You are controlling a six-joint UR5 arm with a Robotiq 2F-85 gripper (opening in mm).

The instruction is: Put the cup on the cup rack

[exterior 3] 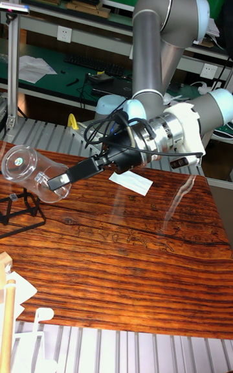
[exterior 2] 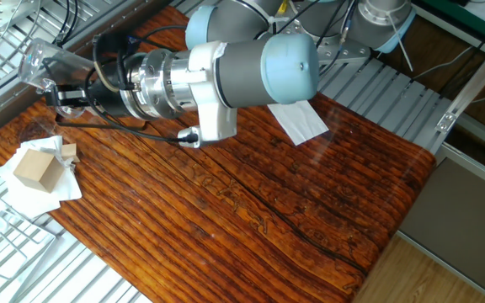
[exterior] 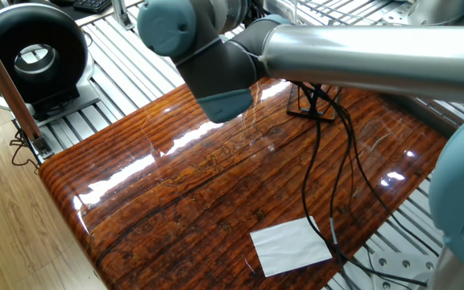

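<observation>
above the cup rack (exterior 3: 19,208), clear cup (exterior 3: 29,170) tilted sideways, fingers (exterior 3: 57,180) pinching its wall

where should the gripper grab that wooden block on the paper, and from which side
Straight down from above, closing across two opposite flat sides. The wooden block lies flat on the paper with its top open, and parallel faces suit two fingers. Pick the pair facing away from the small block beside it. The gripper holds the cup now.
</observation>
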